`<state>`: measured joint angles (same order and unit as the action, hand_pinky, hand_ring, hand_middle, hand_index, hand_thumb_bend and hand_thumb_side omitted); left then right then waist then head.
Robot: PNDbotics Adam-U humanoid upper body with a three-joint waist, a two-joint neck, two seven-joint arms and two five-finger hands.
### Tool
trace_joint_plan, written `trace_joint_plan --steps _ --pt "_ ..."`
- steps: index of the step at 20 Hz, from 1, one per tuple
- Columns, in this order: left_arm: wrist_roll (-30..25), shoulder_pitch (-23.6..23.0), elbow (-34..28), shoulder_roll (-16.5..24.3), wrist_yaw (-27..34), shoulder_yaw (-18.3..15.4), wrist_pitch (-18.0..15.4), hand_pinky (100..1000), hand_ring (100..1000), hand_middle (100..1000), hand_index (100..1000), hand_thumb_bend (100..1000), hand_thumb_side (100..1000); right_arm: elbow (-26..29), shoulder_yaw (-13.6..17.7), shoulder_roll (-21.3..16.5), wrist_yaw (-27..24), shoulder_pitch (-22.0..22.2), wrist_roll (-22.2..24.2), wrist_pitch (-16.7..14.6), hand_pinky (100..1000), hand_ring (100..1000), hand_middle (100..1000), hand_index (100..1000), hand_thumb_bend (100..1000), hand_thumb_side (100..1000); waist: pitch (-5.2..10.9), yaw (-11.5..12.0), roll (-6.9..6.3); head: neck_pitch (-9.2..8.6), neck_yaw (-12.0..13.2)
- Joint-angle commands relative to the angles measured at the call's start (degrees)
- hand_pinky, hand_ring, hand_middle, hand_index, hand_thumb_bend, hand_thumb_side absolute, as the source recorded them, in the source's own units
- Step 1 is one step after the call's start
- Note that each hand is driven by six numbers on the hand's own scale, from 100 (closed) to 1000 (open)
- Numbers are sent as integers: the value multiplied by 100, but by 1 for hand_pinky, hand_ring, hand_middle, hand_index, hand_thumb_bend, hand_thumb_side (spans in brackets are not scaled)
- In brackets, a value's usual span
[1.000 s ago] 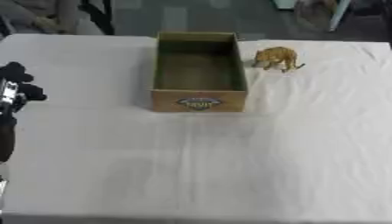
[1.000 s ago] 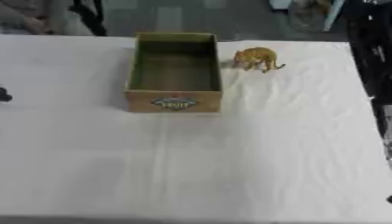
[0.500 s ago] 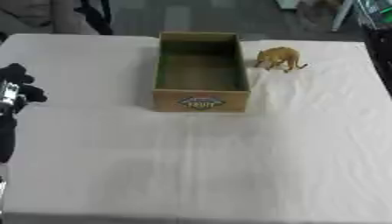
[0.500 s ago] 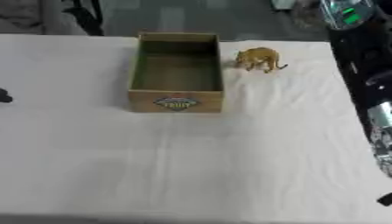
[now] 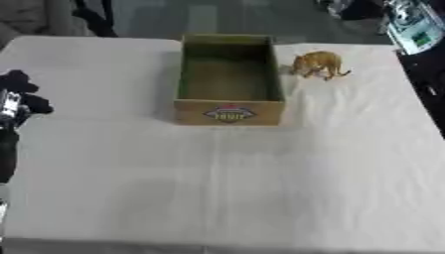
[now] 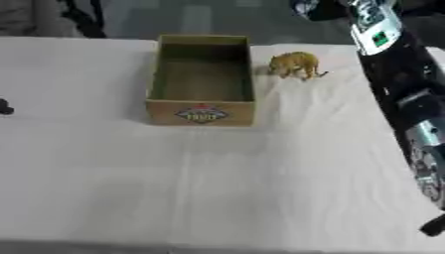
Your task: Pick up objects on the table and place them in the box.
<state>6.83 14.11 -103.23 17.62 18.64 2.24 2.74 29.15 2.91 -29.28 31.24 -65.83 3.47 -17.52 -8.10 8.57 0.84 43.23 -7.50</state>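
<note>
Reaching for tiger figure (image 6: 295,64) right of box (image 6: 201,81) | right robot hand partly seen, left robot hand (image 5: 19,92) state unclear | grasp body, lift over wall

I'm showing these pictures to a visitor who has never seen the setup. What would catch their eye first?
Probably the open cardboard box standing at the far middle of the white table, apparently empty, with a label on its near wall. Next, the small orange toy animal just right of the box, standing apart from it. The robot's right arm comes in along the right edge, and its left hand shows dark at the left edge.
</note>
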Motion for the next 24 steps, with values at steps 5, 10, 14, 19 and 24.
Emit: trace_joint_plan --steps 5,10,14,19,24 --pt "-21 67 -74 48 34 -5 -18 552 510 530 639 391 417 -43 0 -90 829 -70 364 -152 804 847 816 779 432 227 55 26 -6 17 1" --pt "-19 75 -76 41 34 -8 -20 552 510 530 639 393 417 -17 -26 -104 1309 -68 810 -286 835 884 844 810 438 296 25 47 0 13 4" --pt "-19 87 -79 37 35 -6 -21 552 510 530 639 394 417 29 -12 -112 1684 -77 1174 -343 862 908 862 836 440 333 -3 65 6 2 3" --pt "-19 103 -85 37 32 -8 -22 552 509 529 639 395 418 34 4 -118 2112 -55 1402 -323 907 933 883 857 442 370 -39 108 7 -10 4" --pt "-17 113 -92 31 33 -15 -26 552 509 528 639 396 417 9 44 -132 2485 -22 1420 -269 929 948 899 872 441 387 -70 147 4 -23 -4"
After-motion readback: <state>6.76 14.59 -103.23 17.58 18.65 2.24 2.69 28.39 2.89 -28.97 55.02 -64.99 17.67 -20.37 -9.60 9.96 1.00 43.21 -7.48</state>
